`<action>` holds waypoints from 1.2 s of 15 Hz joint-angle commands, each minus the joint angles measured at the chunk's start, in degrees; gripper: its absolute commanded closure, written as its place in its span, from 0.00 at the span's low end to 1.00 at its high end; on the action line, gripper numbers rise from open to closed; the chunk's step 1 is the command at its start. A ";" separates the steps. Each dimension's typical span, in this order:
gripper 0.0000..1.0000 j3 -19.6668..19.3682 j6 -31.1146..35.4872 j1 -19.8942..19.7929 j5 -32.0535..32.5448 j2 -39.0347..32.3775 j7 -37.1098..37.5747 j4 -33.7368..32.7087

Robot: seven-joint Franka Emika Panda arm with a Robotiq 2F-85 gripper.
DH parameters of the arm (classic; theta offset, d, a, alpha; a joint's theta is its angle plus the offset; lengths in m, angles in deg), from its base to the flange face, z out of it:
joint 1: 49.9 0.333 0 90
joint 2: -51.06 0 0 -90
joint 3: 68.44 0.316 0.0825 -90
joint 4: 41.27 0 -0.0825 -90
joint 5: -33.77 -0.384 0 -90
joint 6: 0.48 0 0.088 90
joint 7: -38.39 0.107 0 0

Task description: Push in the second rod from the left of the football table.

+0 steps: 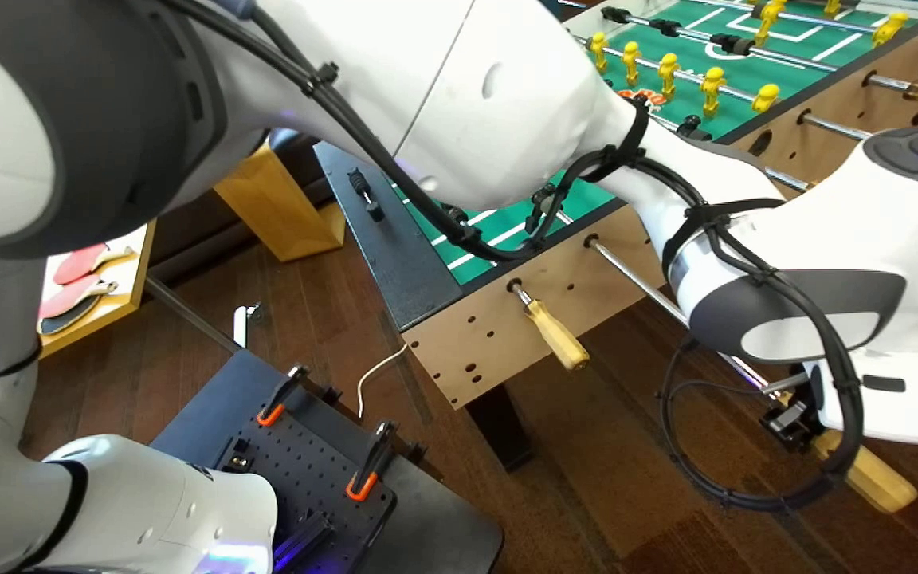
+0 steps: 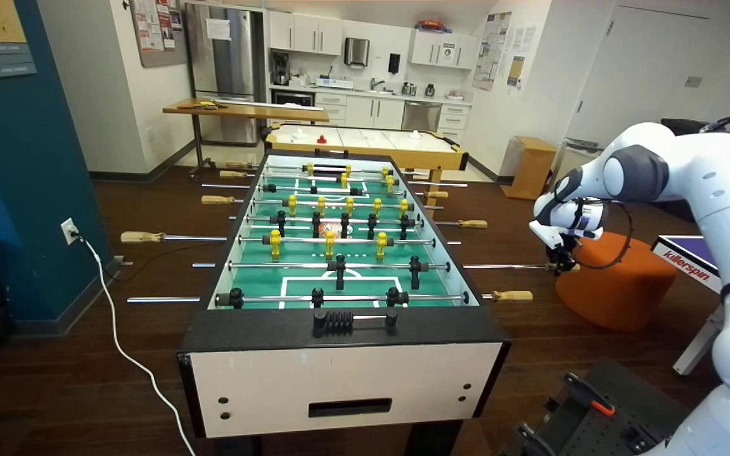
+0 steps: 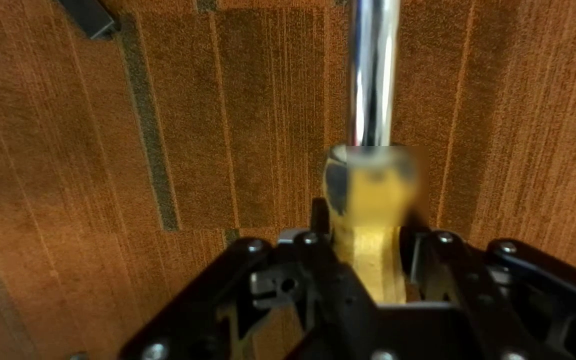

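The football table (image 1: 531, 351) has a green pitch, light wood sides and yellow and black figures; it also shows in an exterior view (image 2: 263, 373). The second rod (image 1: 636, 277) sticks far out of the side panel, also seen in an exterior view (image 2: 498, 266) and the wrist view (image 3: 374, 75). Its tan wooden handle (image 1: 881, 478) ends beyond my gripper (image 1: 795, 422). In the wrist view, the gripper's fingers (image 3: 364, 225) press on both sides of the handle (image 3: 373, 260), just behind its rod end. Part of the handle is hidden by the gripper.
The neighbouring rod's handle (image 1: 556, 335) sits close to the side panel, nearer the table's corner. An orange stool (image 2: 612, 285) stands near the gripper. A black cable loop (image 1: 670, 414) hangs from the wrist. A dark mounting table (image 1: 443, 510) with clamps stands by the robot base.
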State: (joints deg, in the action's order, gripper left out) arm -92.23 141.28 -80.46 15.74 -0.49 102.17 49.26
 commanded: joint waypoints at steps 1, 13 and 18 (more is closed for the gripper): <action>0.91 -0.95 3.23 4.41 1.55 4.36 0.43 5.72; 0.91 -1.07 9.61 16.24 3.57 10.10 4.69 15.84; 0.91 0.24 10.05 19.17 3.55 10.67 7.60 16.59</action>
State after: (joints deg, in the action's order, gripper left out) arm -93.10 149.89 -63.42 18.03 5.81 109.47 62.53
